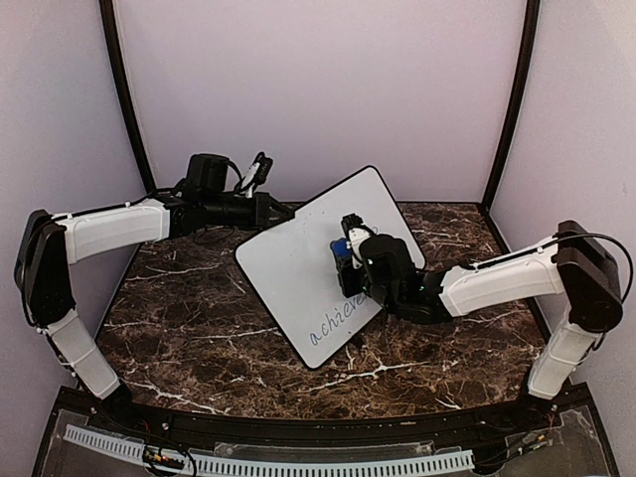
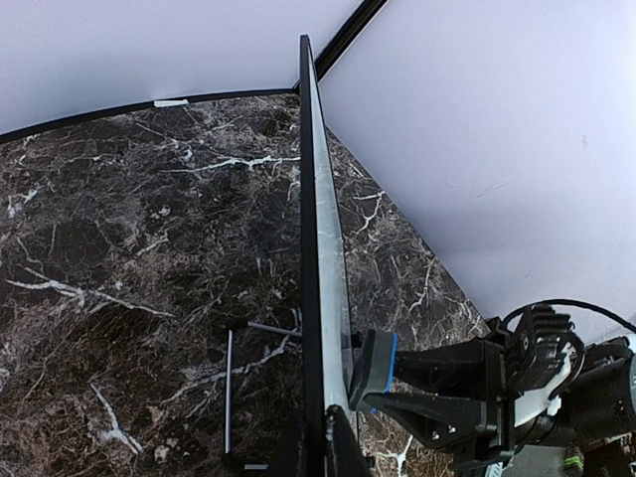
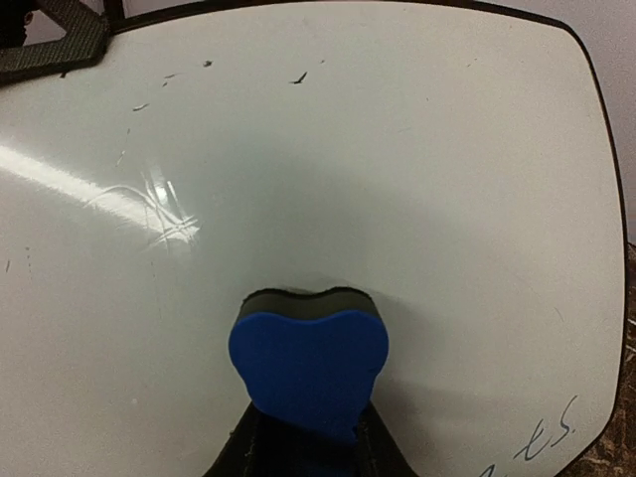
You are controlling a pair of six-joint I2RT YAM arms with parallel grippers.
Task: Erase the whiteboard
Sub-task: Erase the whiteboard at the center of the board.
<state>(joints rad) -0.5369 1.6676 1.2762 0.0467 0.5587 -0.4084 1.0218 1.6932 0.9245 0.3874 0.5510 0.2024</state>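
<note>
The whiteboard (image 1: 298,263) is held up off the table at a tilt, and my left gripper (image 1: 279,212) is shut on its upper left edge. In the left wrist view the whiteboard (image 2: 329,248) runs edge-on, clamped between my left gripper (image 2: 320,439). My right gripper (image 1: 346,252) is shut on a blue heart-shaped eraser (image 3: 308,363), whose dark felt face presses flat on the whiteboard (image 3: 397,179). The eraser (image 2: 377,370) touches the board's face. Blue handwriting (image 1: 343,320) remains on the board's lower part, below the eraser. Its end shows at the lower right (image 3: 549,437).
The dark marble table (image 1: 179,308) lies under the board. A thin metal rod stand (image 2: 229,388) lies on the table behind the board. Pale walls and black corner poles (image 1: 124,99) close in the back and sides. A few small ink specks (image 3: 298,77) dot the board's top.
</note>
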